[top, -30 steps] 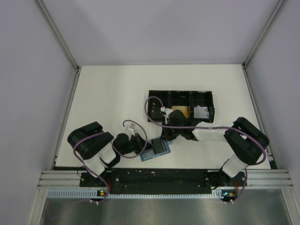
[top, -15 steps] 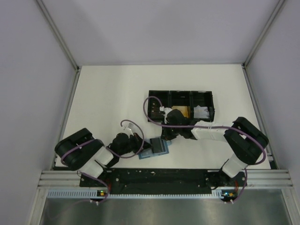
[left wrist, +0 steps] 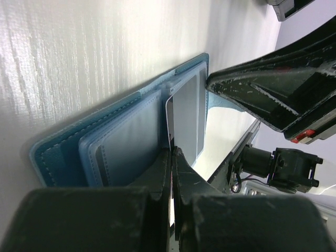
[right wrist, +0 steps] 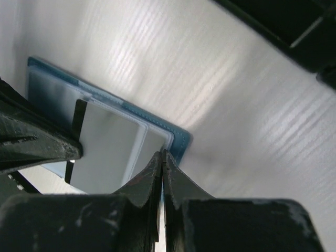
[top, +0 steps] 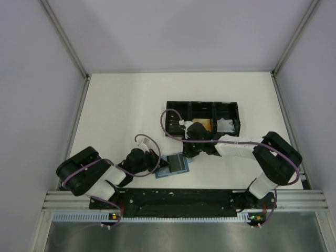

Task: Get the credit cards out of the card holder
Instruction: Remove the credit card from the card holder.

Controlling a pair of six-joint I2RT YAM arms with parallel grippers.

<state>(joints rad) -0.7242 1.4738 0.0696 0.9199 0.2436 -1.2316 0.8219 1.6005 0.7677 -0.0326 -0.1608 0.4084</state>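
1. Grip of left gripper [left wrist: 171, 153] on the near edge of dark card [left wrist: 185, 119]: fingers pressed fully together, with the thin card edge running into the slit between them.
2. Right gripper [right wrist: 160, 155] also closed tight, nothing between the fingers, tips down on one leaf of card holder [right wrist: 50, 86], just beside its teal border.
3. Open and flat on white table [top: 121, 110], near the front edge and between both grippers: the card holder, teal outside, lighter blue slotted faces inside.
4. On the inner face of the leaf under the right gripper: the dark card, glossy and reflecting grey. Cannot tell how deep in its slot.
5. Farther out, behind the holder: long black tray [top: 202, 106] with three compartments.
   - Middle compartment: orange-gold card [top: 201, 126], lying flat.
   - Right compartment: white wad of paper [top: 226, 125].
   - Left compartment: something dark, too small to name.
6. Shown only by the wrist views: stitching along the holder's border, the fold between the two leaves, the card's shine, and the tip of the opposite gripper close to the card from the other side.
7. Shown only by the top view: the tray's contents, and both arms bent inward and meeting over the holder, the right one reaching across in front of the tray.
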